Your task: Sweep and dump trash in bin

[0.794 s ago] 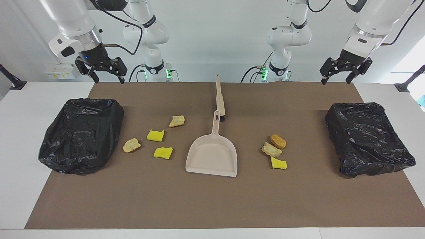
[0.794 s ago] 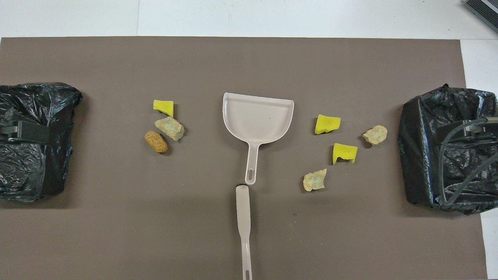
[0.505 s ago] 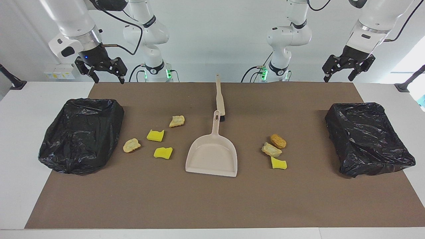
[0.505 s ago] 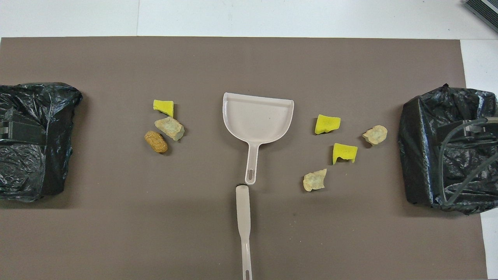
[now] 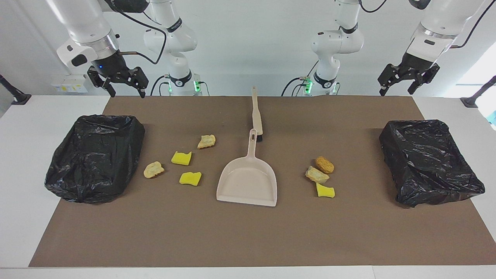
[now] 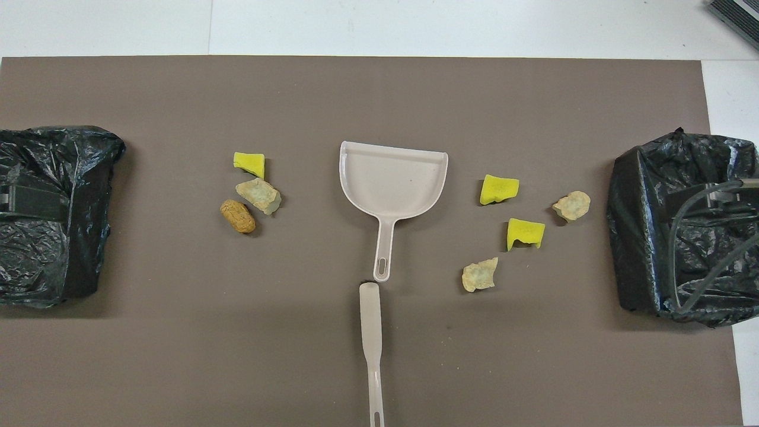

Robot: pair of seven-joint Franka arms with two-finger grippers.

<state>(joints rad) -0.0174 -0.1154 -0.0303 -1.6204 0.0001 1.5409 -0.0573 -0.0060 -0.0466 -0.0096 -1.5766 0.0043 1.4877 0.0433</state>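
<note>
You have a flat brown mat lying over a white worktop. The dustpan is pale beige, and the brush has a matching beige handle with dark bristles at its end. Your trash comes in two kinds: bright yellow sponge bits, and crusty chunks running from pale tan to orange-brown; the chunk toward the left arm's end is the deepest orange-brown. Both bins wear glossy, crinkled black liners. The arms are white; the left gripper and right gripper are black.
</note>
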